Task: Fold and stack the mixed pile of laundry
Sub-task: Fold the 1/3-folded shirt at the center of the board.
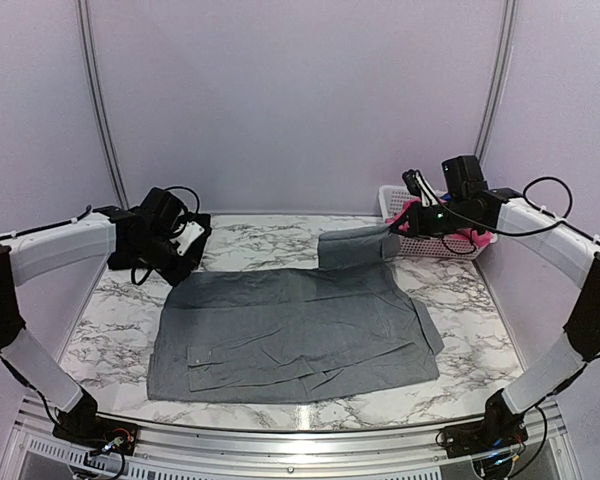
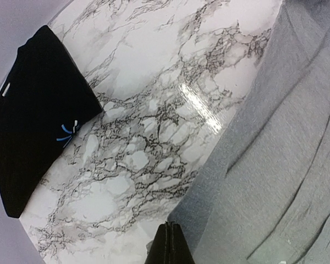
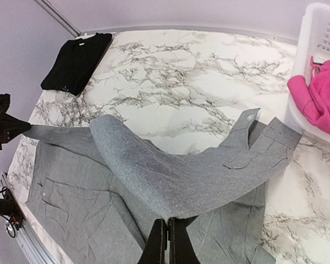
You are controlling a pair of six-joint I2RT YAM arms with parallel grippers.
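Both tools were pressed together on the shirt, most of which lay spread flat on the table. The right gripper pinched the edge of a raised fold. From its fingertips the grey cloth ran forward and to either side as a lifted band. A sleeve cuff, with a button and an open slit, lay ahead and to the right of the tool, near the basket. The left gripper pinched an outer edge of the same garment. In the right wrist view the cloth was drawn to a point at that tool, which suggested light tension between the two grips. This two-point hold probably served to keep the fabric from bunching while the raised part was carried over the flat part, so the step in hand appeared to be a fold of the shirt. The black cloth lay folded on the table, ahead and to the left of the left gripper and apart from the shirt, probably as the base of the stack. The pink piece hung in the basket, not yet folded. The task therefore appeared to be at an early to middle stage.
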